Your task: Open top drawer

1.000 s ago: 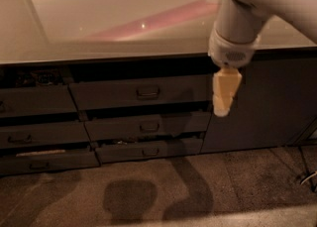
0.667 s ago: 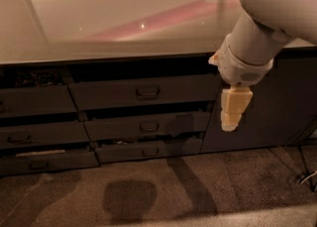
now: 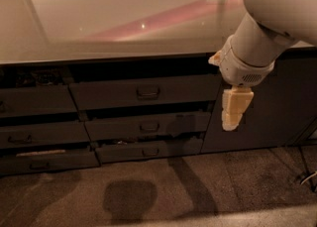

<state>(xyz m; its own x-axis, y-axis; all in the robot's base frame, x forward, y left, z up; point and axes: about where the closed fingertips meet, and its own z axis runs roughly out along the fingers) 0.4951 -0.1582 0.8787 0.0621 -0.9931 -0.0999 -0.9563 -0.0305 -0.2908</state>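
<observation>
The pale cream hand (image 3: 230,123) hangs pointing down from the thick white arm (image 3: 270,23). It is below the front edge of the glossy pale bench (image 3: 99,18) and just beside the right end of the wide dark grey top drawer (image 3: 109,94). The hand is released, not clenched. The top drawer sits directly under the bench, with a dark gap above its front and a small dark handle (image 3: 148,92) at its centre. 2 shallower dark drawers (image 3: 124,128) lie beneath it.
</observation>
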